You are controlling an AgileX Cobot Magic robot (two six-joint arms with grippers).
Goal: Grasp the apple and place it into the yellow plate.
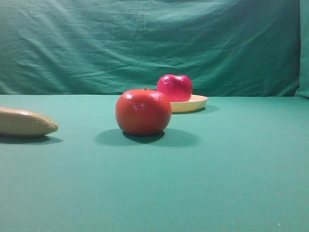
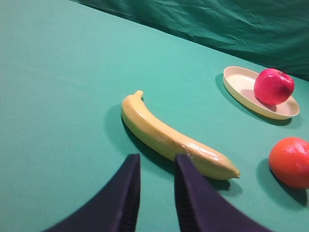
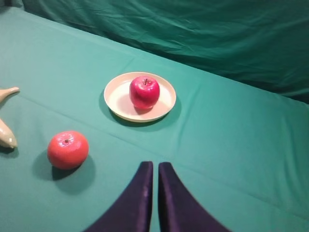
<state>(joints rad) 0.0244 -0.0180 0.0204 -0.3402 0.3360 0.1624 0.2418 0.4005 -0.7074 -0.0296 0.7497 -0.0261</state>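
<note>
The dark crimson apple [image 1: 175, 87] sits upright inside the pale yellow plate [image 1: 195, 103] at the back of the table. It also shows in the left wrist view [image 2: 273, 86] and the right wrist view [image 3: 144, 92], resting on the plate [image 2: 236, 82] [image 3: 116, 96]. My right gripper [image 3: 155, 166] is shut and empty, well in front of the plate. My left gripper [image 2: 155, 162] stands slightly open and empty, just before a banana. Neither gripper shows in the exterior view.
An orange-red tomato-like fruit [image 1: 143, 111] [image 3: 67, 149] [image 2: 289, 162] stands in front of the plate. A long beige-yellow banana [image 2: 169, 137] [image 1: 24, 122] lies at the left. Green cloth covers the table and hangs behind it.
</note>
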